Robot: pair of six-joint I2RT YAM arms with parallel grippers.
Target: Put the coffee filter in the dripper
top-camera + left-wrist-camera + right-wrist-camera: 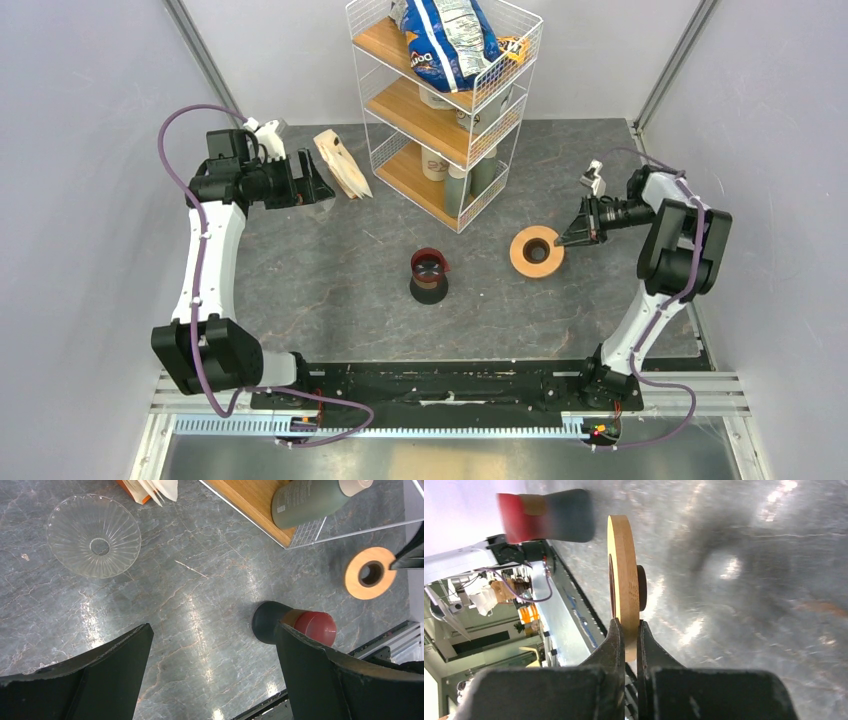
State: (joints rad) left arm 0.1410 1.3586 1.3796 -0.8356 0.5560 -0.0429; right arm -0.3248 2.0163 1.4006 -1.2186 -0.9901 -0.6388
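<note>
Right gripper pinched shut on near rim of tan wooden dripper ring, jaws on top and bottom faces. Ring is held right of centre above surface, near the wire shelf. It is lifted off. Maroon cup stands apart, mid-surface.

Left gripper spread wide, holding nothing, hanging over bare surface. Ribbed clear glass cone lies rim-up, far left. White coffee filter is just beyond the cone, pointed sheets fanning from an orange-edged packet, partly cut off by frame edge.

Likely step: carry ring to its seat. Grip is thin and at one edge only, so the ring may droop or swing; raise slowly, keep it level, set it down square before releasing. For the filter, close on one sheet only, near its free edge
</note>
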